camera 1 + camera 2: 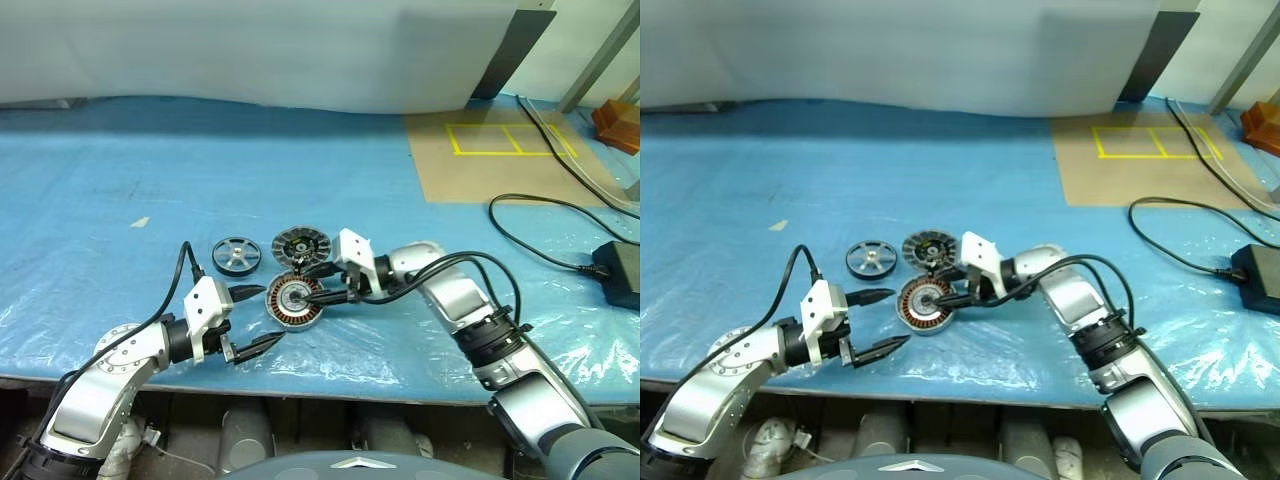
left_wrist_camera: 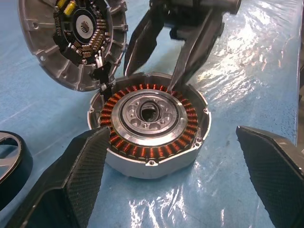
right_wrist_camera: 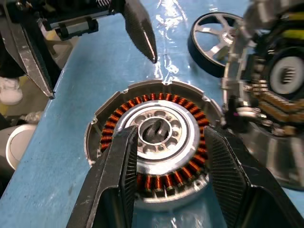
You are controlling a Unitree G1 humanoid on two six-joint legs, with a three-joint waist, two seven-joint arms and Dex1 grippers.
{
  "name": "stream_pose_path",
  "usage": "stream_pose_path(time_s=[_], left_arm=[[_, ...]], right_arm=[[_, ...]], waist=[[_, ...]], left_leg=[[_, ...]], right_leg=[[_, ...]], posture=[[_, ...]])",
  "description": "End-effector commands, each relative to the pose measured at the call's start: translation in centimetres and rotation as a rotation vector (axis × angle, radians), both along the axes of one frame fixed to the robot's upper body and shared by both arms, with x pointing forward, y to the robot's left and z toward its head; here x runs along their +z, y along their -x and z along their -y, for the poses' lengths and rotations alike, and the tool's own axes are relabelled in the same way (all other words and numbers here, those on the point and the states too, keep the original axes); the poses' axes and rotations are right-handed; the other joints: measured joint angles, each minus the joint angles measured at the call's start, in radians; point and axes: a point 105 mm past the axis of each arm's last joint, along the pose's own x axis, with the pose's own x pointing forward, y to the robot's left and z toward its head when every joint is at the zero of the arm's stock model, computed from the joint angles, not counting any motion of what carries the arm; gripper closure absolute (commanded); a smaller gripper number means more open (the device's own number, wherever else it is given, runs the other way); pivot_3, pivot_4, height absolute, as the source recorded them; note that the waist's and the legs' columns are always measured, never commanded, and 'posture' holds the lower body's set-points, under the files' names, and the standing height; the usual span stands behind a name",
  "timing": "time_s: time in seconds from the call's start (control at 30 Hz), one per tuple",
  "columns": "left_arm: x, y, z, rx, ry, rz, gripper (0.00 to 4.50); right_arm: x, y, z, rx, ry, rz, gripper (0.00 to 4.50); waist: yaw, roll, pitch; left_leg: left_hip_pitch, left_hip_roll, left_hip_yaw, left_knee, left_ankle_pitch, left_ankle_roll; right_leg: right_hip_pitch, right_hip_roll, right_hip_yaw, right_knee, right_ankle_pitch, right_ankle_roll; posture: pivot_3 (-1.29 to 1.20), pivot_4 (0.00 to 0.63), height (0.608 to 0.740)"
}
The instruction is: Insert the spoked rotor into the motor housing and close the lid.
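While the motor housing [image 1: 292,303] sits open on the blue plastic sheet [image 1: 120,200] with its copper windings and empty metal centre showing, I judge that I am still at the first step: the rotor has not gone in. The spoked rotor [image 1: 235,254] lies flat on the sheet at about ten o'clock from the housing, just beside it and untouched. The lid [image 1: 301,245] leans at about twelve o'clock, its ribbed edge against the housing rim and its small wires running down to it, tilted rather than flat. My right gripper [image 1: 322,297] comes in from three o'clock and hovers over the housing; its jaws stand partly apart, one over the hub and one over the windings, and I see nothing held between them. My left gripper [image 1: 258,316] waits at about eight o'clock with its fingers spread wide and empty, the housing between them and a little way ahead. To my mind the next move calls for one gripper to go to the rotor, take it by its dark rim, carry it level over the housing and set its hub onto the centre. I would watch the lid's wires, which could snag.
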Motion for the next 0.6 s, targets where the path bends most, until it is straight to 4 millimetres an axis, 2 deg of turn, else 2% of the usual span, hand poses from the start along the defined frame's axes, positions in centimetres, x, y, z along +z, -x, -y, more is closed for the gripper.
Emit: stream_pose_path(time_s=[0.03, 0.17, 0.23, 0.27, 0.6], left_arm=[[0.5, -0.1, 0.2, -0.013, 0.01, 0.028, 0.0], [0.5, -0.2, 0.4, -0.024, 0.016, 0.026, 0.0], [0.6, -0.2, 0.5, -0.027, 0.018, 0.026, 0.0], [0.5, -0.2, 0.4, -0.031, 0.015, 0.023, 0.0], [0.5, -0.7, 0.2, -0.014, 0.009, 0.035, 0.0]], right_arm=[[2.3, 0.4, -0.2, 0.02, -0.078, 0.012, 2.23], [0.7, 0.8, -0.2, -0.015, -0.068, -0.033, 3.52], [0.5, 1.1, -0.6, -0.015, -0.082, -0.069, 4.26], [0.5, 1.0, -0.8, -0.018, -0.084, -0.073, 4.47], [0.6, 1.6, -3.2, 0.056, -0.088, -0.089, 4.47]], waist=[[-0.001, 0.0, 0.0], [-0.002, 0.0, 0.0], [-0.002, 0.0, 0.0], [-0.002, 0.0, 0.0], [-0.003, 0.0, 0.0]], left_leg=[[0.0, 0.0, 0.0, 0.0, 0.0, 0.0], [0.0, 0.0, 0.0, 0.0, 0.0, 0.0], [0.0, 0.0, 0.0, 0.0, 0.0, 0.0], [0.0, 0.0, 0.0, 0.0, 0.0, 0.0], [0.0, 0.0, 0.0, 0.0, 0.0, 0.0]], right_leg=[[0.0, 0.0, 0.0, 0.0, 0.0, 0.0], [0.0, 0.0, 0.0, 0.0, 0.0, 0.0], [0.0, 0.0, 0.0, 0.0, 0.0, 0.0], [0.0, 0.0, 0.0, 0.0, 0.0, 0.0], [0.0, 0.0, 0.0, 0.0, -0.001, -0.001]], posture=[[0.0, 0.15, 0.74], [0.0, 0.15, 0.74], [0.0, 0.15, 0.74], [0.0, 0.15, 0.74], [0.0, 0.15, 0.74]])
